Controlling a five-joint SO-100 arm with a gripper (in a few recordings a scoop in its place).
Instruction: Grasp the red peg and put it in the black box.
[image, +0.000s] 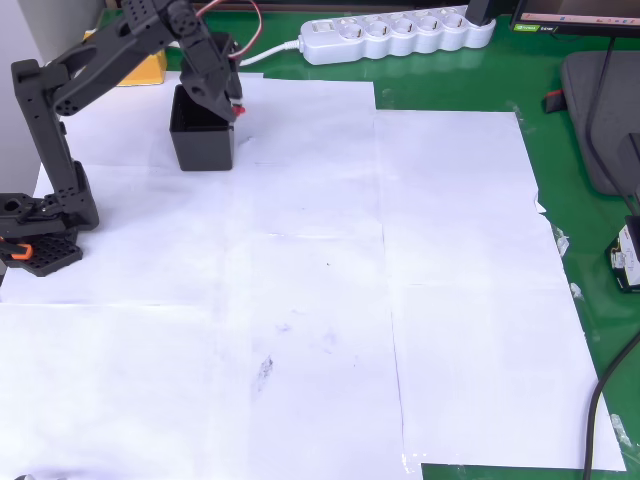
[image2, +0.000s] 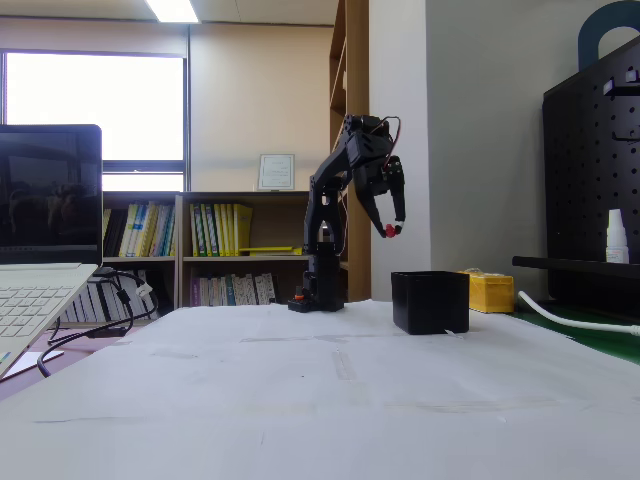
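While the gripper (image2: 393, 229) grips the red peg (image2: 390, 231), it hangs above the black box (image2: 430, 301), toward its arm-side rim. Peg needs carrying further over the opening.

The red peg (image2: 391, 231), a tiny rounded nub, hung in the air above and to the left of the black box (image2: 430, 302) in the fixed view. The box, square and open-topped, stood upright on white paper.
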